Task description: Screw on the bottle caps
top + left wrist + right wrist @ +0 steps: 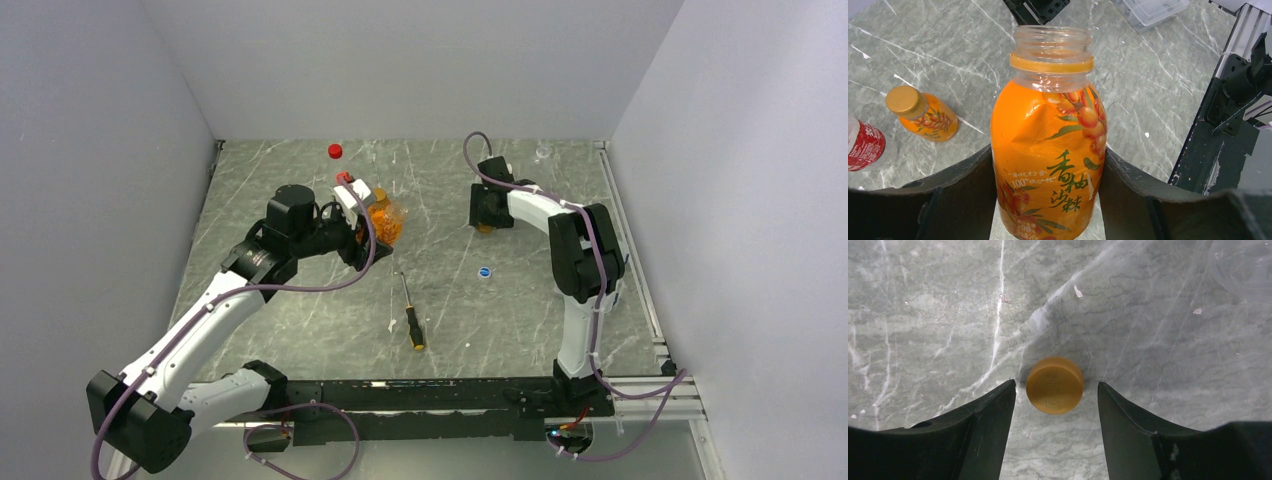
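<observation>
A screwdriver [410,318] and a clear plastic box [1150,9] on a grey marbled table [300,320]
The screwdriver lies flat, a little toward 6 o'clock from the table's middle, its black-and-orange handle pointing to 5 o'clock and its metal tip to 11 o'clock. In the left wrist view the box sits at the 1 o'clock edge, cut off by the frame.
</observation>
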